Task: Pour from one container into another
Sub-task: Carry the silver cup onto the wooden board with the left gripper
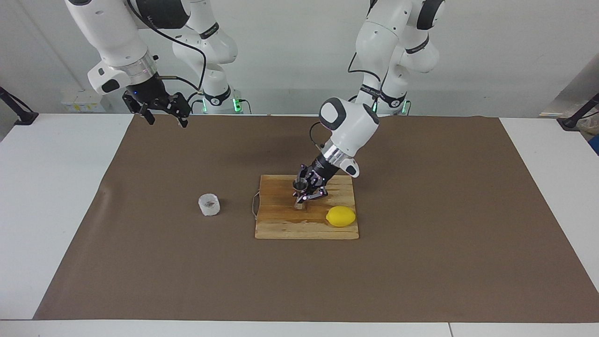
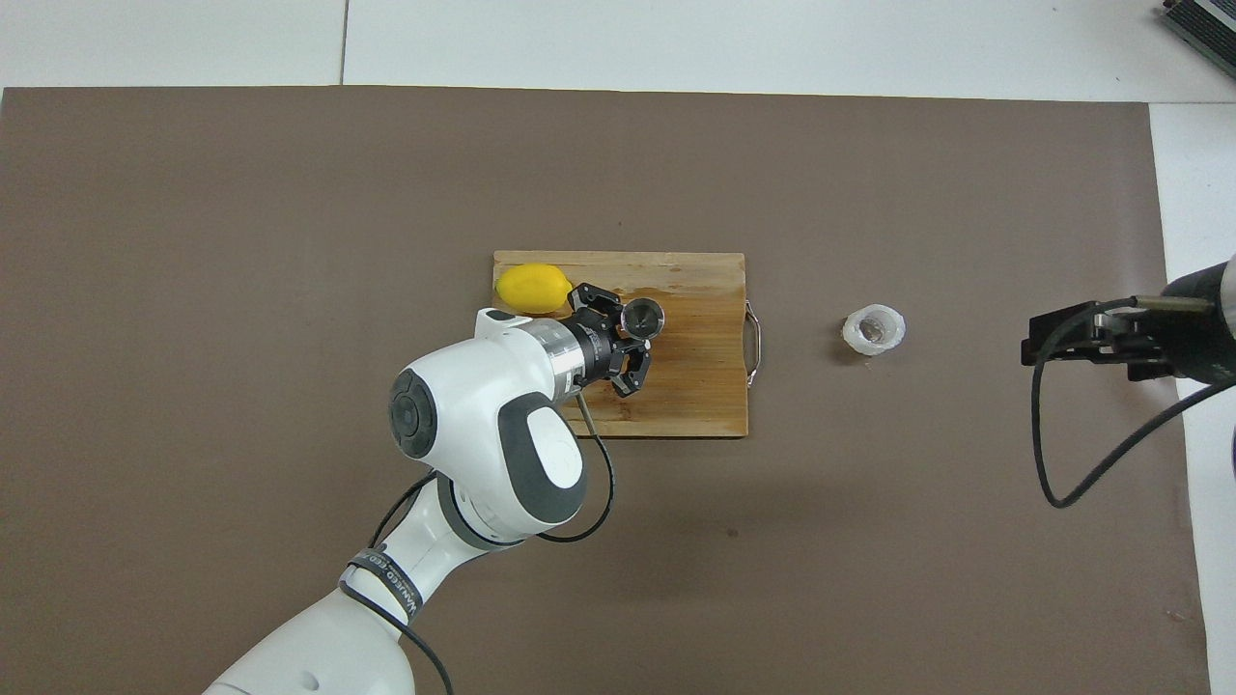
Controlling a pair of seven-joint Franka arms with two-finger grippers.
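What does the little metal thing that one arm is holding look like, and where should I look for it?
Look at the wooden cutting board in the middle of the brown mat. Over it, the left gripper is shut on a steel jigger. Unlike the yellow lemon on the board and the frosted cup on the mat, it is shiny and hourglass-shaped.

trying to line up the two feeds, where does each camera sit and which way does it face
Facing view: high across the table, looking at the robots; both arms show in part, left gripper holding the jigger over the cutting board, right gripper waiting.
Overhead view: above the robots' end, looking steeply down; left arm and right gripper show.
Shared, mirrored: board, jigger, lemon, frosted cup.
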